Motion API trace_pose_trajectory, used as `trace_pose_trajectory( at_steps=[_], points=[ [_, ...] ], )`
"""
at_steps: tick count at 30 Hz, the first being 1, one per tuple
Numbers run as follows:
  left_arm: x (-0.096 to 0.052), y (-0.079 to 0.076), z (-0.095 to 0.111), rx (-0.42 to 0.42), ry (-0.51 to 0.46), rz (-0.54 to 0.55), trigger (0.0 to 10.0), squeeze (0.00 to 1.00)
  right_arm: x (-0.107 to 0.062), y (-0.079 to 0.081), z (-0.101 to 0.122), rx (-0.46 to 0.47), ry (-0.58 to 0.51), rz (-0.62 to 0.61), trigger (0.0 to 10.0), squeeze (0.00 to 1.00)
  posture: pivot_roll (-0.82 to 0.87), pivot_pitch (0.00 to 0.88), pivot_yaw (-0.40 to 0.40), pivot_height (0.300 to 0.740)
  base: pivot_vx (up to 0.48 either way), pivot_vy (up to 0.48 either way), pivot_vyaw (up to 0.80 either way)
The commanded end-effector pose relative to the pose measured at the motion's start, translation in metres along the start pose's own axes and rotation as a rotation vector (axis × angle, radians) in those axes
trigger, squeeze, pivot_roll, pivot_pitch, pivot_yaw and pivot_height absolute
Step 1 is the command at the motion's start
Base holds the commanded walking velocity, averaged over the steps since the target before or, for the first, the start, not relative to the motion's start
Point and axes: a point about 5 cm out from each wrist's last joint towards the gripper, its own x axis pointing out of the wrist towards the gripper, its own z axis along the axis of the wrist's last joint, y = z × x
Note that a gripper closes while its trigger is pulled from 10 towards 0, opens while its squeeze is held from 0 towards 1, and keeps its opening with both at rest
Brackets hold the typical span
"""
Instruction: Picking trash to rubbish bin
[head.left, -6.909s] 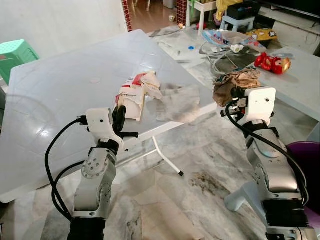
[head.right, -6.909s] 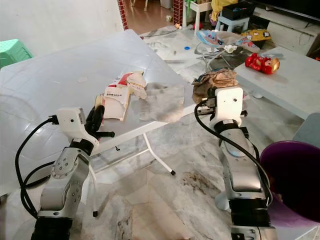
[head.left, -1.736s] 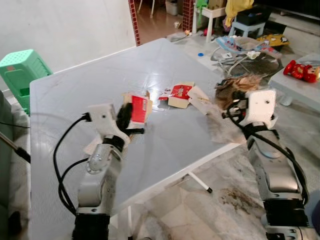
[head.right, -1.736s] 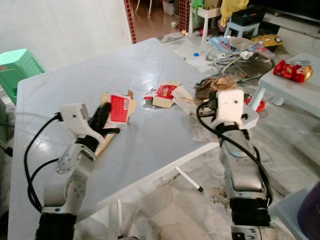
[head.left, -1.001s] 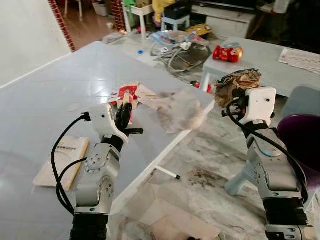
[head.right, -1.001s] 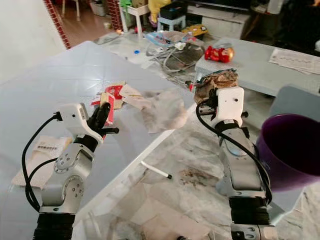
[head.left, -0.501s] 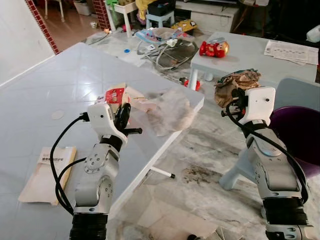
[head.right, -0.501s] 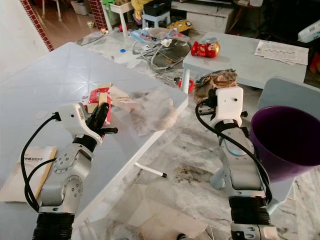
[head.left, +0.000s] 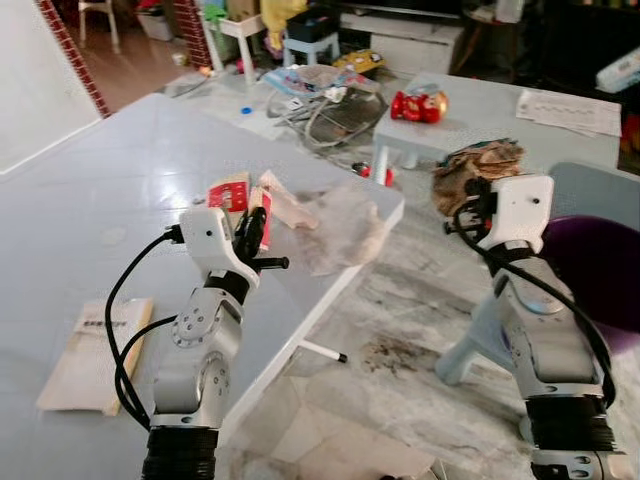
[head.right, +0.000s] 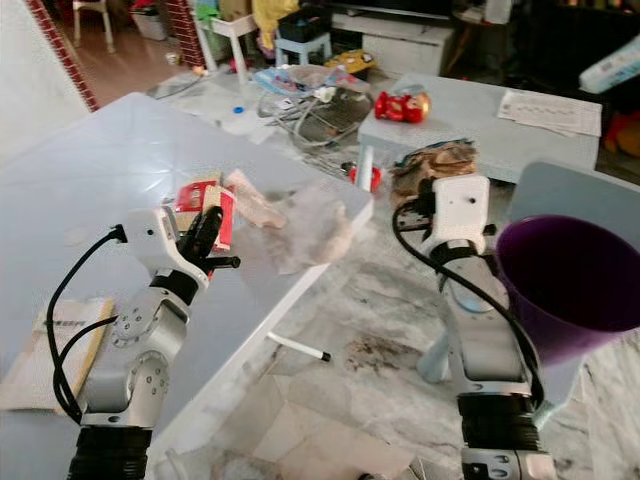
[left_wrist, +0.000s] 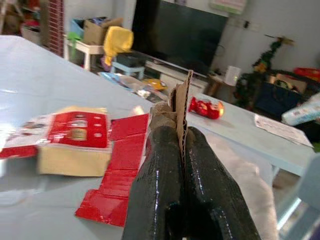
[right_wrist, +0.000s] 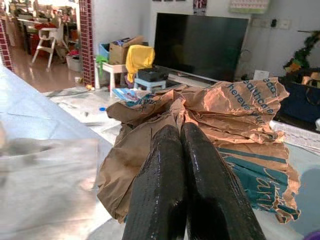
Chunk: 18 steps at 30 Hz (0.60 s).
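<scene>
Right gripper (right_wrist: 186, 131): fingers clamped on crumpled brown paper bag (head.left: 478, 168), held high beside purple rubbish bin (head.right: 572, 285), not over it. Left gripper (left_wrist: 181, 140): fingers pinched on cardboard scrap (left_wrist: 181, 102), above table (head.left: 120, 190) near its right edge. Remaining trash on table: red carton (left_wrist: 75, 131), flattened red piece (left_wrist: 116, 187), clear plastic bag (head.left: 345, 225) overhanging the right-hand corner.

Risks:
- Early release: bag falls on floor short of bin rim.
- Loose bag folds catch rim, bin tips.
- Thin scrap slips from pinch during turn.
</scene>
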Motion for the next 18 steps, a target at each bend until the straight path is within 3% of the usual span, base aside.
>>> trace_pose_trajectory(
  at_steps=[1, 18],
  points=[
    [-0.0006, 0.0011, 0.0011, 0.003, 0.000, 0.000, 0.2, 0.00, 0.0002, -0.0010, 0.0028, 0.000, -0.010, -0.007, 10.0, 0.00, -0.04, 0.060, 0.074, 0.740, 0.000, 0.000, 0.00],
    [-0.0008, 0.0017, 0.0012, 0.011, 0.004, -0.002, 0.0, 0.00, 0.0000, -0.0003, 0.0022, 0.003, -0.009, -0.010, 10.0, 0.00, -0.04, 0.060, 0.078, 0.740, 0.000, 0.000, 0.00]
  ],
)
